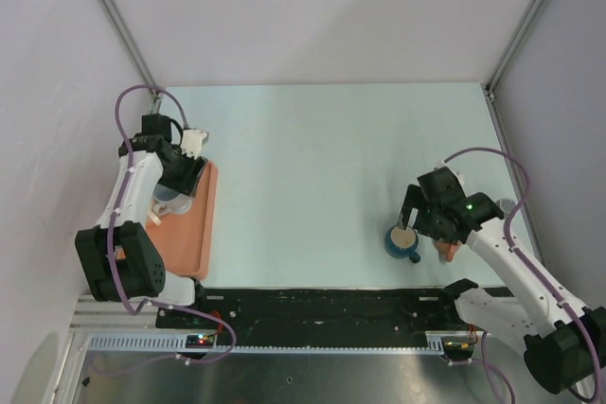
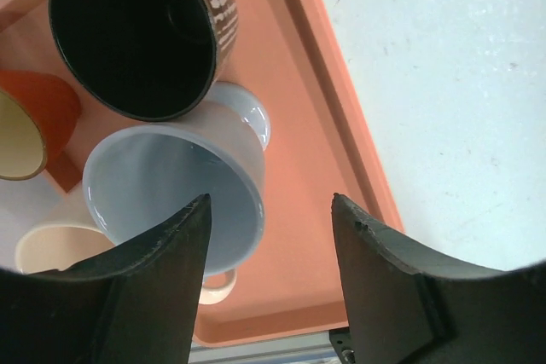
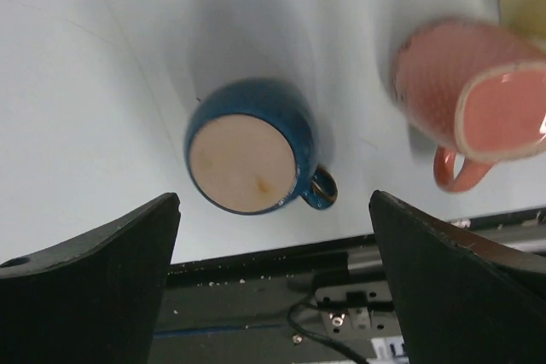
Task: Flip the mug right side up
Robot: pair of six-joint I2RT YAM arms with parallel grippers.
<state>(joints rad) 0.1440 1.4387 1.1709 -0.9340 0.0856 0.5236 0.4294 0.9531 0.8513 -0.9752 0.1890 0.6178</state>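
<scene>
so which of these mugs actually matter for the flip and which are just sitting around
For the job:
- blue mug, upside down on the table

Just lying about:
- pink mug, standing on the table
- orange tray holding a black mug, grey mug, red mug and cream mug

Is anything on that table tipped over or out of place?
Yes. The round dark blue ceramic mug stands upside down, with its pale unglazed base facing up. Beside it, the pink speckled ceramic mug stands on the table.

Pale table (image 1: 312, 167) (plain white walls (image 1: 312, 7))
</scene>
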